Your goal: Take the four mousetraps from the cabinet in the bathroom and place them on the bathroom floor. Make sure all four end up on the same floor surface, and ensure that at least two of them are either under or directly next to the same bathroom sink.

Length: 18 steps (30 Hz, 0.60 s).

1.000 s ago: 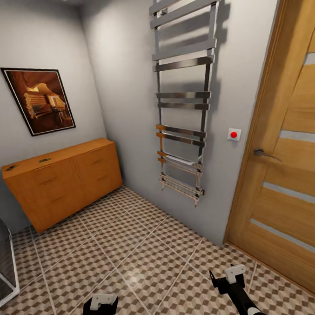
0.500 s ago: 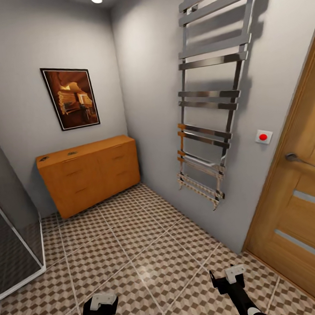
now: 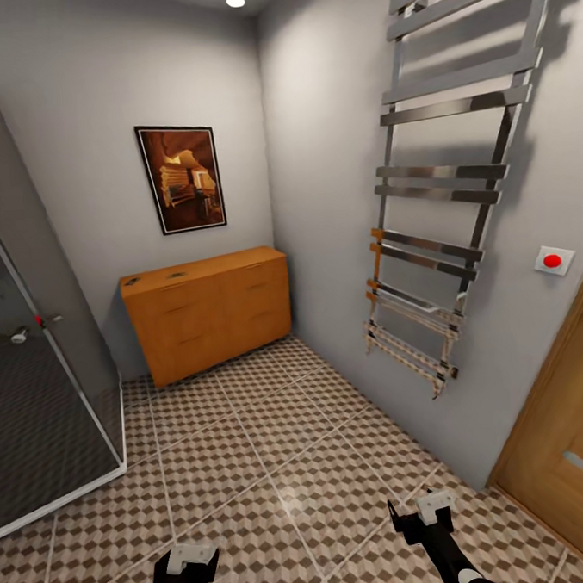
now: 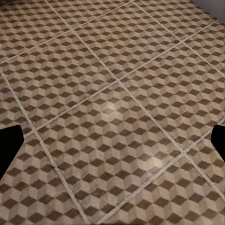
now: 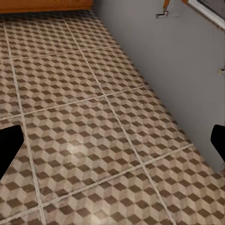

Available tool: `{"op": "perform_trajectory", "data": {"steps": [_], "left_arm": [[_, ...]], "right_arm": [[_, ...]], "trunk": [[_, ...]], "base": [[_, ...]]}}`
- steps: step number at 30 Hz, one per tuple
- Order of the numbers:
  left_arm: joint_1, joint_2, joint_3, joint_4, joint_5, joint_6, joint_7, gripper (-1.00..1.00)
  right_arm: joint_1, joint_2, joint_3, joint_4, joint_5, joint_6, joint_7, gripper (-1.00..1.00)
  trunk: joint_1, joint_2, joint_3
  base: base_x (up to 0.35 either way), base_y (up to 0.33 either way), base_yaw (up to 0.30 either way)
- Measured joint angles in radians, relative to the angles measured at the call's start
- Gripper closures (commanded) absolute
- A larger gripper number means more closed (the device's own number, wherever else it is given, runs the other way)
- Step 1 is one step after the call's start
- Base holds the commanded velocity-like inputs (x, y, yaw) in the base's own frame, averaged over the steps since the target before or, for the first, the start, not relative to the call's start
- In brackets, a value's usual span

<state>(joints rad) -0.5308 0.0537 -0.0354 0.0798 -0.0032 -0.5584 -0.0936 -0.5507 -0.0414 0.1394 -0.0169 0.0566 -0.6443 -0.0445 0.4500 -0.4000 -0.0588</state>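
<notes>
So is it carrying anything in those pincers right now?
No. The left pincer and right pincer are both open and empty above the bathroom floor.

Specks atop the cabinet too small to identify.

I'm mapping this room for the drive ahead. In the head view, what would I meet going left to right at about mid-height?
Dark glass shower enclosure → orange-brown wooden drawer cabinet → chrome ladder towel rail → white wall switch with red button → brown wooden door.
</notes>
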Motion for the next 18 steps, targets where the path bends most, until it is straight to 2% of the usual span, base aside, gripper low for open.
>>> {"op": "perform_trajectory", "data": {"steps": [18], "left_arm": [[0.0,0.0,0.0,0.0,0.0,0.0,0.0,-1.0]], "right_arm": [[0.0,0.0,0.001,0.0,0.0,0.0,0.0,-1.0]], "trunk": [[0.0,0.0,0.0]], "base": [[0.0,0.0,0.288]]}}
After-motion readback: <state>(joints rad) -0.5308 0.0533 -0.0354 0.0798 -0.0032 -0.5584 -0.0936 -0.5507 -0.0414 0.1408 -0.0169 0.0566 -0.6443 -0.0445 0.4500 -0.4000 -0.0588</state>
